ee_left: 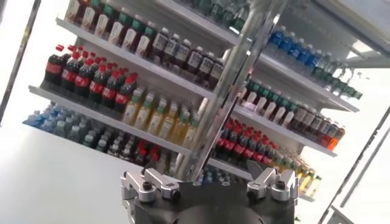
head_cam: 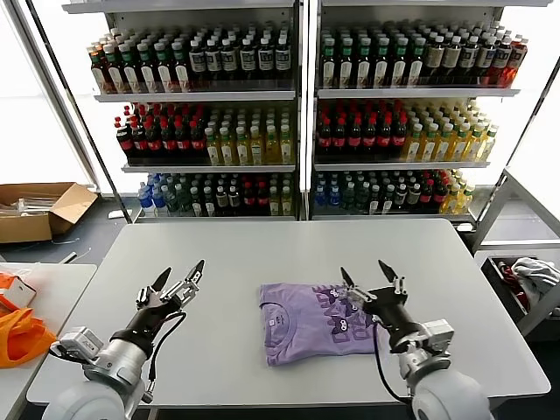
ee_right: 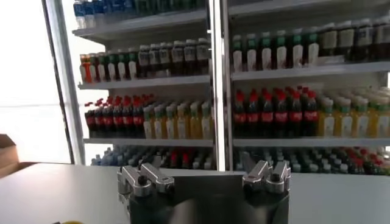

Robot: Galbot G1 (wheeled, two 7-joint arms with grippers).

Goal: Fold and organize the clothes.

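Note:
A lavender T-shirt (head_cam: 306, 322) lies folded on the grey table (head_cam: 280, 254), near the front edge and right of centre, with its dark purple print showing on its right part. My left gripper (head_cam: 179, 280) is open and empty, raised above the table to the left of the shirt. My right gripper (head_cam: 367, 275) is open and empty, raised over the shirt's right edge. Both wrist views look at the shelves and do not show the shirt.
Shelves of drink bottles (head_cam: 297, 114) stand behind the table. An orange bag (head_cam: 19, 334) lies on a side table at the left. A cardboard box (head_cam: 39, 210) sits on the floor at far left. A grey-white cloth bundle (head_cam: 535, 273) lies at the right.

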